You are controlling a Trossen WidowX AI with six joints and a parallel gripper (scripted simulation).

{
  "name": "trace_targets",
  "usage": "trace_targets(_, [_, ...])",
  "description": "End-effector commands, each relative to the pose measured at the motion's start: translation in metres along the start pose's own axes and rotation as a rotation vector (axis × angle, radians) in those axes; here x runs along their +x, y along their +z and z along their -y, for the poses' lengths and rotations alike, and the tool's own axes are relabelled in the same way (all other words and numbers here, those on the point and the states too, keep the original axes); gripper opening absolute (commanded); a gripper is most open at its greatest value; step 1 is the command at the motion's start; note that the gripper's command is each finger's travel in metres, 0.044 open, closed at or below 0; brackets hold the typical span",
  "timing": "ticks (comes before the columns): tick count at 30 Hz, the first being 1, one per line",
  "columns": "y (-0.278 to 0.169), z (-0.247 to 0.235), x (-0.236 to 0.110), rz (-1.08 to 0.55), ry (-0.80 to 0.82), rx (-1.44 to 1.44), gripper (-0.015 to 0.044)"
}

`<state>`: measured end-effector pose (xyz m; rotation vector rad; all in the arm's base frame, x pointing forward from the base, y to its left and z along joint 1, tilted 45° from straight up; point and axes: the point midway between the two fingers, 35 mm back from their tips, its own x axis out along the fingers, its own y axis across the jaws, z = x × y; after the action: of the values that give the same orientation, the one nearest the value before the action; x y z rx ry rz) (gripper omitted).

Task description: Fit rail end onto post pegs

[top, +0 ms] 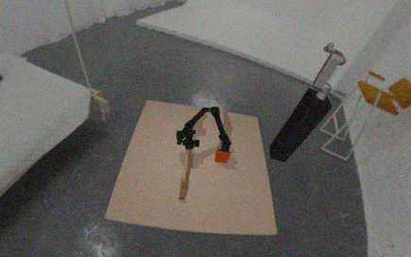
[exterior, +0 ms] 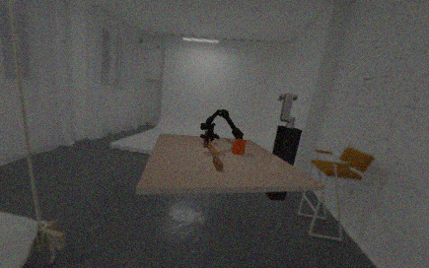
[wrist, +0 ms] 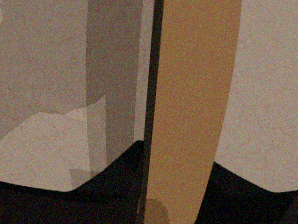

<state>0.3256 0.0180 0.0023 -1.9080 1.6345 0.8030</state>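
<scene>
The long wooden bed rail lies lengthwise on the tan table. My gripper is shut on the rail near its end closest to the arm. In the wrist view the rail runs straight up the picture between my two dark fingers, above the table. The rail's other end is low near the table. The footboard block, the post and its pegs are too small and blurred to make out in any view.
An orange block sits at the foot of the arm, right of the rail. Off the table stand a black pedestal and a yellow chair to the right.
</scene>
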Motion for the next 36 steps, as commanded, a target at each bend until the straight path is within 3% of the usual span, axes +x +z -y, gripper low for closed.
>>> trace_targets(1, [-0.004, 0.001, -0.005, 0.0, -0.012, 0.0, 0.0])
trace_targets(36, [-0.014, 0.001, -0.004, -0.001, -0.011, 0.0, 0.0])
